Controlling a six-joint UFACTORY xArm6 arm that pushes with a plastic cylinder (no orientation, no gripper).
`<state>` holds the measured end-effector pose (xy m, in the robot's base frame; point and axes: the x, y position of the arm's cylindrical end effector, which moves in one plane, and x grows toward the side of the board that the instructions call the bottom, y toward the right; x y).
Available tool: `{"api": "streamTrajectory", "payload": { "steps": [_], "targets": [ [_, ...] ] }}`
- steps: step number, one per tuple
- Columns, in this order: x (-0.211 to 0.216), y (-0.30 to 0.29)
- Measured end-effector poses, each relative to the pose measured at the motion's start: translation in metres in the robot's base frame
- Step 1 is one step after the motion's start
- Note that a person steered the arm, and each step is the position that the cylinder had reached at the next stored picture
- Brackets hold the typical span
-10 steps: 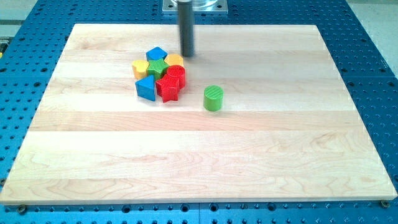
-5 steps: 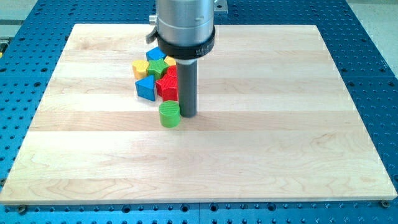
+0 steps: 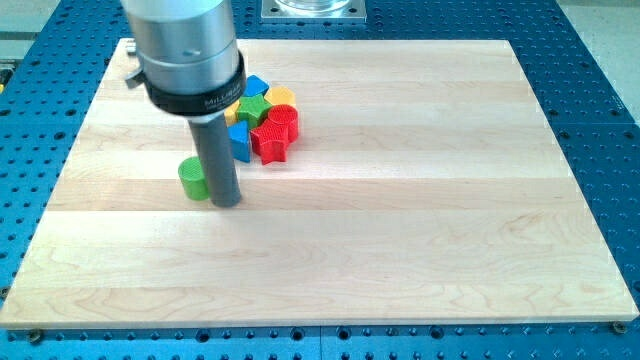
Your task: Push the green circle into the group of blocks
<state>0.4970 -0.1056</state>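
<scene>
The green circle (image 3: 192, 178) stands on the wooden board (image 3: 400, 220), to the lower left of the group and apart from it. My tip (image 3: 226, 203) rests on the board right beside the green circle, on its right side, touching or nearly touching it. The group sits at the view's upper middle: a red star (image 3: 271, 140), a red cylinder (image 3: 286, 120), a blue block (image 3: 241, 143), a green star (image 3: 252, 108), a blue block (image 3: 257, 85) and a yellow block (image 3: 282, 96). The arm's wide body (image 3: 186, 55) hides the group's left part.
The board lies on a blue perforated table (image 3: 600, 120). A metal mount (image 3: 313, 8) shows at the view's top edge.
The green circle has been pushed from right of the group to below it, then further left. My tip moved from above the group down and left with the circle.
</scene>
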Motion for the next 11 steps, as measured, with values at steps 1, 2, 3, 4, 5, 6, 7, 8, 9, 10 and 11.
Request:
{"api": "streamTrajectory", "payload": {
  "steps": [1, 2, 3, 4, 5, 6, 7, 8, 9, 10, 11],
  "targets": [
    [-0.016, -0.033],
    [-0.029, -0.045],
    [-0.021, -0.094],
    [-0.038, -0.071],
    [-0.061, -0.039],
    [-0.074, -0.035],
    [-0.079, -0.035],
    [-0.079, -0.038],
    [-0.085, -0.062],
    [-0.1, -0.058],
    [-0.102, -0.057]
  ]
}}
